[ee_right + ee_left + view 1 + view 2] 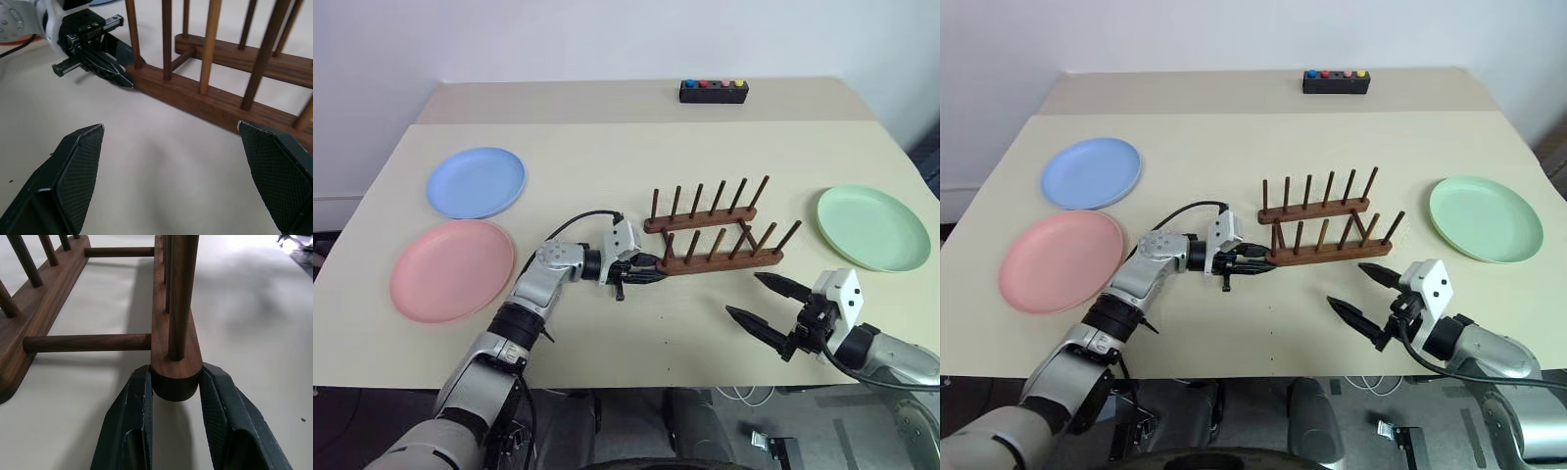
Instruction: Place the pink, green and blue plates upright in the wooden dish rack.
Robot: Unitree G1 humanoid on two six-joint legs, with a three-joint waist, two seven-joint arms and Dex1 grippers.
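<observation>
Dark-brown wooden dish rack is being gripped at its near rail's end by the left gripper. Right gripper is being held wide open beside it. Pink plate and blue plate are lying left of the rack, green plate right. Plates are being judged light, stiff, slippery; rim grasp is advised.

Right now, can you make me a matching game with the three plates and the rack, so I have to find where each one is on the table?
Things:
1. blue plate
2. pink plate
3. green plate
4. wooden dish rack

Places:
A. lying alone at the table's right side
B. in the middle, one end of a rail pinched by the left gripper
C. at the left side, farther from the robot
D. at the left side, nearer the robot

Pairs: 1-C, 2-D, 3-A, 4-B
</observation>
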